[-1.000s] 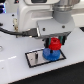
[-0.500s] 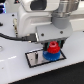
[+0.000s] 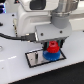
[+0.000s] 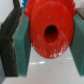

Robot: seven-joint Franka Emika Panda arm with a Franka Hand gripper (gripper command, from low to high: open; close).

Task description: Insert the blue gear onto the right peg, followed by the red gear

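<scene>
The red gear is held between my gripper's fingers, directly over the blue gear. The blue gear lies flat on the grey, black-bordered plate, at its end on the exterior view's right. The right peg is hidden under the gears. In the wrist view the red gear fills the middle, its dark centre hole facing the camera, with teal finger pads pressed against both sides. Whether the red gear touches the blue one cannot be told.
The plate rests on a white table. The white robot arm body and a black cable are behind the plate. The plate's left-hand pin is small but can be made out.
My gripper has come down a little with the red gear, which now sits closer to the blue gear than one second ago.
</scene>
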